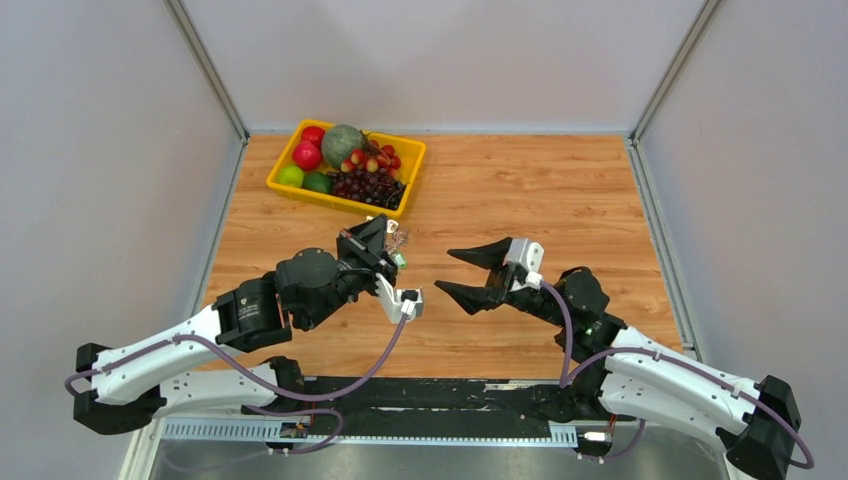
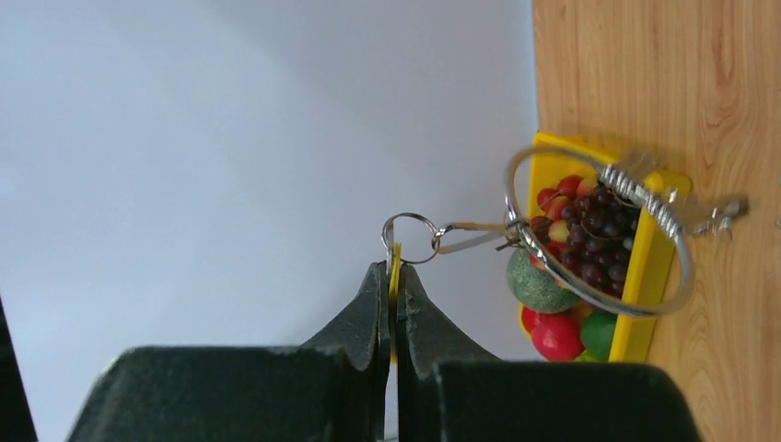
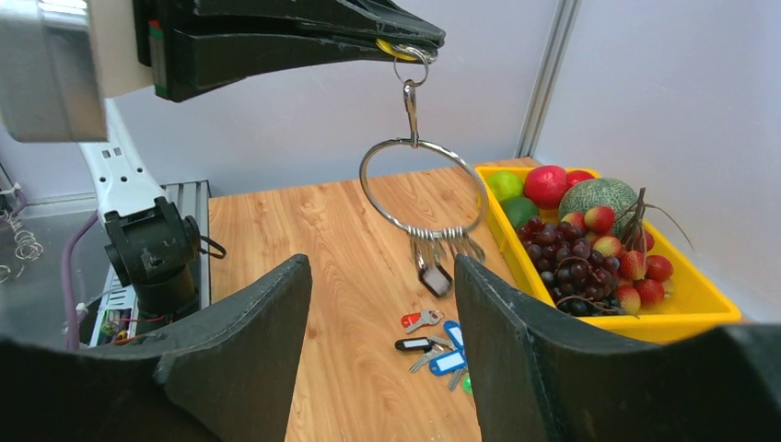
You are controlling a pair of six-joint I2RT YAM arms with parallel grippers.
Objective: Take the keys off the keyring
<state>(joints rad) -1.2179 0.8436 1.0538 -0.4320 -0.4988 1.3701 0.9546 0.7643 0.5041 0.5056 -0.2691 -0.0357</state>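
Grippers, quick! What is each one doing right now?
Left gripper: closed on a yellow tag, with the keyring hanging below it.
Right gripper: open, holding nothing.

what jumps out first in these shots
The big silver keyring hangs in mid-air from a yellow tag pinched by the left gripper, a few keys dangling at its bottom. Below it, loose coloured keys lie on the wooden table, and a yellow tray of fruit sits at its far left.
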